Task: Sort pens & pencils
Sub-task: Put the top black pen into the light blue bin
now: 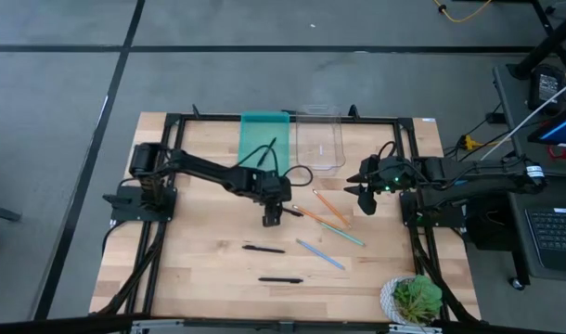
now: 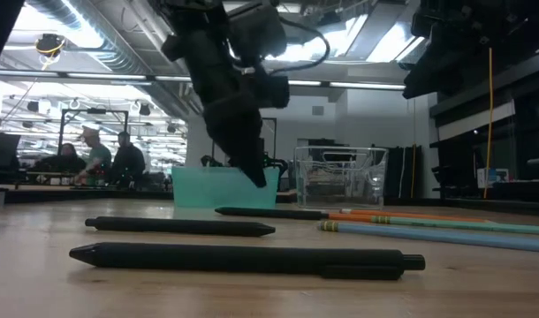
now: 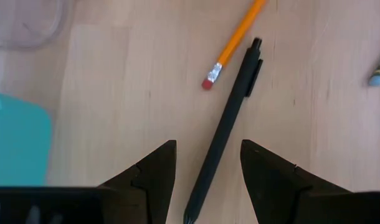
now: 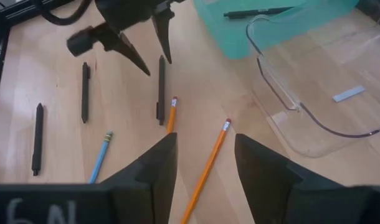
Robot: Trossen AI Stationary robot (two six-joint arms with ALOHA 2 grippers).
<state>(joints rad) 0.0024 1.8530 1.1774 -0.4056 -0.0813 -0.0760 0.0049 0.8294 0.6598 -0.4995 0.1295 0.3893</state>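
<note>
My left gripper (image 1: 272,217) (image 3: 207,180) is open and points down near the middle of the table. Its fingers stand on either side of a black pen (image 3: 226,124) that lies flat on the wood, apart from it. Two more black pens (image 1: 263,249) (image 1: 280,279) lie nearer the near edge, and another pen (image 4: 258,11) lies inside the teal tray (image 1: 264,137). Two orange pencils (image 1: 326,206) (image 1: 311,215) and two light-blue pencils (image 1: 344,233) (image 1: 320,253) lie right of the gripper. My right gripper (image 1: 365,195) (image 4: 202,168) hangs open above the table's right side.
A clear plastic tray (image 1: 320,139) sits beside the teal tray at the far edge. A potted plant (image 1: 415,299) stands at the near right corner. The low view shows people (image 2: 97,155) in the room beyond the table. Bare wood lies at the near left.
</note>
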